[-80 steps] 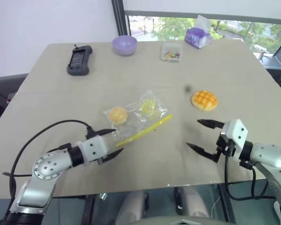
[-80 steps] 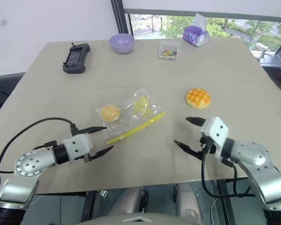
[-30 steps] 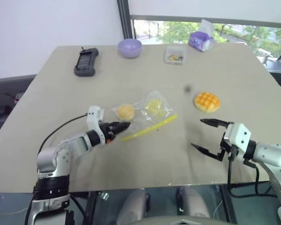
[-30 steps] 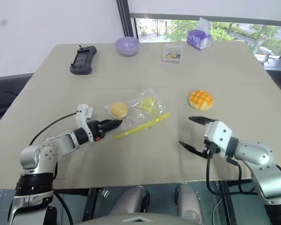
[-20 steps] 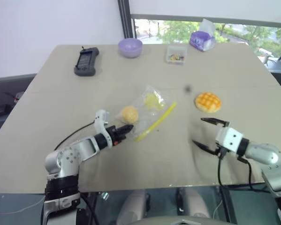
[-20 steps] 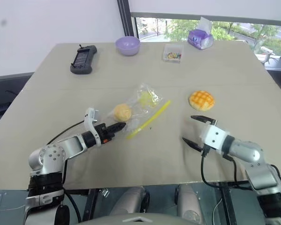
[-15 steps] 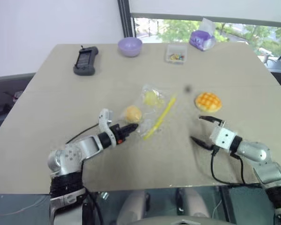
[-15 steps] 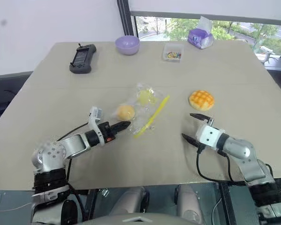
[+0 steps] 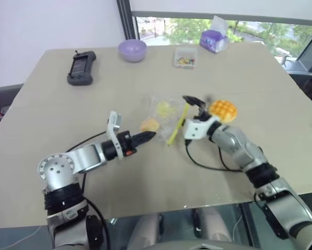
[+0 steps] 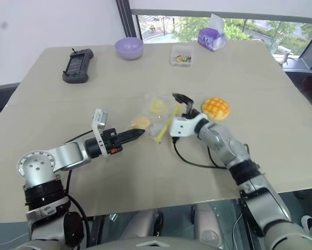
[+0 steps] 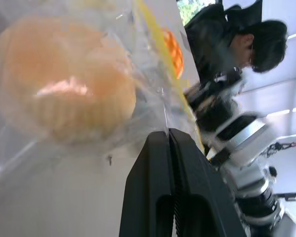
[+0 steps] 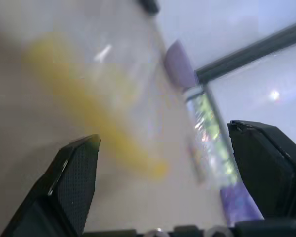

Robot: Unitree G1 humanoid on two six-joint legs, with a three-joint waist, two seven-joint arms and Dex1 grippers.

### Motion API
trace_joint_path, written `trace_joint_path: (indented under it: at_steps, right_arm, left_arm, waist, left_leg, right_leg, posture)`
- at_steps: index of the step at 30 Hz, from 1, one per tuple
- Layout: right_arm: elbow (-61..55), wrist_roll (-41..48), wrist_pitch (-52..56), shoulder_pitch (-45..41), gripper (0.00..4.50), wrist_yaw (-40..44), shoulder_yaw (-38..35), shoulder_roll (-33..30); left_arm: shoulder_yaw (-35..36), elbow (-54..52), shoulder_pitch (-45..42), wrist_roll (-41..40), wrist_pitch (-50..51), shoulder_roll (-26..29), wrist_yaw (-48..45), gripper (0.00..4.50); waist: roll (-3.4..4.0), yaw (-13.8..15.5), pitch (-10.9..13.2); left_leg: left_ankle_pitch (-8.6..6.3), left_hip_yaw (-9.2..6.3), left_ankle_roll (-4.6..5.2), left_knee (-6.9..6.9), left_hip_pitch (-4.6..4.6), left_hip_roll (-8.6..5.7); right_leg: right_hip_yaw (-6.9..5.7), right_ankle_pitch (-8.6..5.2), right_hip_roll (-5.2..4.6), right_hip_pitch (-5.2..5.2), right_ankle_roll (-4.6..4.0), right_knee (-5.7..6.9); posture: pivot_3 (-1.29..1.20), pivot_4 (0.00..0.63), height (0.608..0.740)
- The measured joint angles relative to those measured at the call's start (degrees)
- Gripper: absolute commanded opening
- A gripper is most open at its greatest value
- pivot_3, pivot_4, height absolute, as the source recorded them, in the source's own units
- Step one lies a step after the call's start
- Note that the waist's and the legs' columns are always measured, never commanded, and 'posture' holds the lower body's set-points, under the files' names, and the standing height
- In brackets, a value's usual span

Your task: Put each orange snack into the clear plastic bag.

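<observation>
Swinging across, the right hand [image 9: 190, 108] had arrived fingers spread at the yellow-edged bag [image 9: 166, 115] mid-surface, beside the gridded bun [image 9: 222, 110]. Left hand [image 9: 148, 136] pinched the bag, ball [image 9: 149, 125] inside.

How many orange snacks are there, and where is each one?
2. The plain orange ball is inside the clear plastic bag mid-table; the grid-topped bun lies bare on the table beside the bag. Others could hide in the crinkles.
</observation>
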Motion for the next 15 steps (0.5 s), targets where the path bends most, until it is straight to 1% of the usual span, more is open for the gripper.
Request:
trace_joint_path:
  at_steps: [1,3,5,7,8,10,13,15]
  right_arm:
    - [0.0,-0.2,0.1,-0.9,4.50,-0.3,0.1,0.1]
    - [1.4,-1.5,-0.6,-3.7,4.50,-1.8,1.2,0.1]
    - [3.2,-1.8,-1.2,-4.3,4.50,-2.3,2.4,0.1]
    - [4.7,-2.1,-2.0,-4.4,4.50,-2.4,3.5,0.1]
    - [6.1,-2.1,-2.7,-4.6,3.97,-2.3,4.2,0.1]
    - [7.8,-2.1,-3.6,-5.0,3.26,-2.3,5.0,-0.1]
    - [10.2,-2.0,-5.5,-5.8,1.64,-2.3,5.8,-1.0]
    - [10.9,-1.3,-5.8,-5.9,0.74,-1.9,5.8,-1.6]
  left_arm:
    - [0.0,0.0,0.3,-0.1,0.1,0.5,-0.1,0.09]
    - [0.0,-0.7,2.3,-0.8,0.1,3.3,-0.7,0.09]
    - [-0.1,-1.1,3.0,-1.2,0.1,4.6,-1.1,0.09]
    - [-0.1,-1.2,3.4,-1.7,0.0,5.3,-1.4,0.09]
    - [-0.1,-1.4,3.8,-2.1,-0.2,5.8,-1.6,0.00]
    - [-0.2,-1.7,4.1,-2.4,-0.5,6.4,-1.6,0.00]
    - [-0.2,-2.1,5.1,-3.2,-1.9,6.8,-1.5,0.00]
    - [-0.1,-2.1,5.4,-3.4,-2.9,7.0,-1.3,0.00]
  waist:
    - [0.00,0.2,0.0]
    - [-0.01,0.3,0.0]
    - [-0.01,0.4,0.0]
    - [-0.01,0.4,0.0]
    - [-0.01,0.3,0.0]
    - [-0.01,0.1,0.0]
    - [-0.01,-0.1,0.0]
    - [-0.01,-0.1,0.0]
  left_leg:
    - [0.00,-0.09,0.00,0.00,-0.06,-0.01]
    - [0.00,-0.11,0.00,0.02,-0.36,-0.03]
    - [0.01,-0.11,-0.01,0.02,-0.60,-0.05]
    - [0.01,-0.08,-0.01,0.00,-0.64,-0.05]
    - [0.01,-0.07,-0.01,0.00,-0.69,-0.05]
    - [0.01,-0.04,-0.02,-0.01,-0.69,-0.06]
    - [0.01,-0.03,-0.02,-0.01,-0.67,-0.05]
    - [0.02,-0.03,-0.04,-0.01,-0.66,-0.05]
  right_leg:
    - [-0.07,0.00,-0.03,-0.02,0.00,-0.02]
    - [-0.10,0.01,-0.06,-0.28,-0.01,-0.05]
    - [-0.10,0.02,-0.07,-0.51,-0.02,-0.03]
    - [-0.08,0.02,-0.06,-0.59,-0.03,-0.02]
    - [-0.07,0.03,-0.06,-0.64,-0.04,-0.01]
    - [-0.06,0.04,-0.04,-0.65,-0.05,-0.02]
    - [-0.05,0.06,-0.02,-0.65,-0.08,-0.01]
    - [-0.05,0.07,0.00,-0.65,-0.09,0.01]
  posture:
    - [0.00,0.150,0.740]
    - [0.00,0.150,0.740]
    - [0.00,0.150,0.740]
    - [0.00,0.150,0.740]
    - [0.00,0.150,0.740]
    - [0.00,0.150,0.740]
    - [0.00,0.150,0.740]
    - [0.00,0.150,0.740]
